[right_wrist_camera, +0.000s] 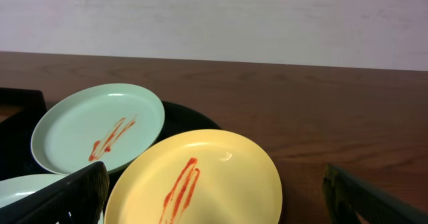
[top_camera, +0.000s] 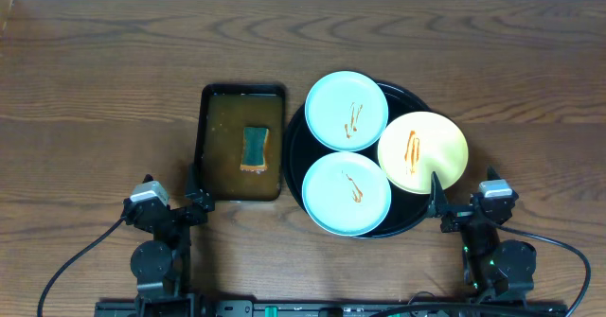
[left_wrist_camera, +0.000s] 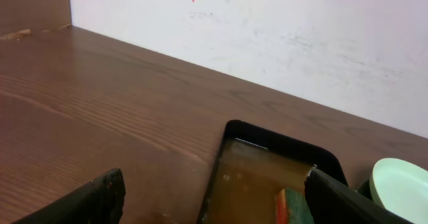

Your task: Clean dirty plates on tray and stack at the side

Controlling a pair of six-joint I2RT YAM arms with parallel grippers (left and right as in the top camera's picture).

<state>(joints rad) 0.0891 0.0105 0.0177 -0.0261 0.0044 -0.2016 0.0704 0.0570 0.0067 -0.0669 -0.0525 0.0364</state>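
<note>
Left claw (left_wrist_camera: 214,177), right claw (right_wrist_camera: 214,169) both hanging at near edge of surface, jaws wide apart, gripping nothing. Mint plates (top_camera: 347,110), yellow plate (top_camera: 422,151) lying streaked on tray (top_camera: 409,96), yellow overhanging right rim. Sponge (top_camera: 256,148) soaking in pan (top_camera: 210,147), left of tray. Suggesting: right pinching overhanging rim, left fetching sponge.

Your overhead camera looks straight down on the brown wooden table (top_camera: 95,71), taking in everything. Your left wrist camera sits low, facing the white wall (left_wrist_camera: 267,37) over the rectangular black pan of brownish water (left_wrist_camera: 281,142). Your right wrist camera, equally low and close, faces the pale yellow round plastic plate (right_wrist_camera: 227,177) and pale mint-blue plate (right_wrist_camera: 73,127) on the round glossy black tray (right_wrist_camera: 190,117); overhead shares these.
</note>
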